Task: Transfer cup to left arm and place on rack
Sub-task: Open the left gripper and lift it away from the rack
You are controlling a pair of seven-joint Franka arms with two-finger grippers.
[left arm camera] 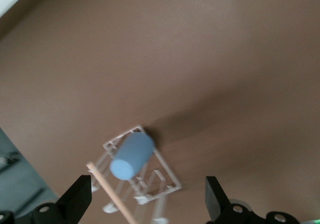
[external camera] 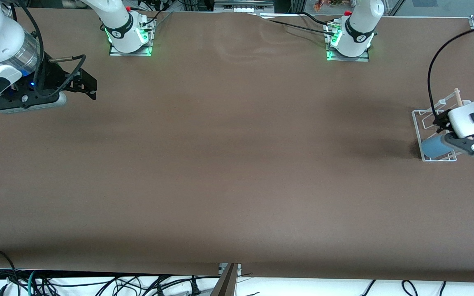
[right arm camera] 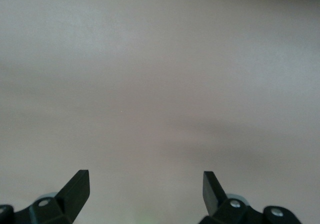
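Observation:
The light-blue cup [external camera: 433, 147] [left arm camera: 131, 156] lies on its side on the white wire rack [external camera: 420, 123] [left arm camera: 169, 180] at the left arm's end of the table. The rack's wooden rod [external camera: 458, 98] [left arm camera: 112, 194] runs along one side. My left gripper [external camera: 440, 124] [left arm camera: 148, 194] hangs open over the rack, well above the cup and apart from it, holding nothing. My right gripper [external camera: 87, 85] [right arm camera: 145, 184] hangs open and empty over bare table at the right arm's end, where that arm waits.
The brown table [external camera: 237, 164] stretches between the two arms. Both arm bases [external camera: 130, 39] [external camera: 350, 41] stand along the edge farthest from the front camera. Cables [external camera: 97, 285] hang below the edge nearest that camera.

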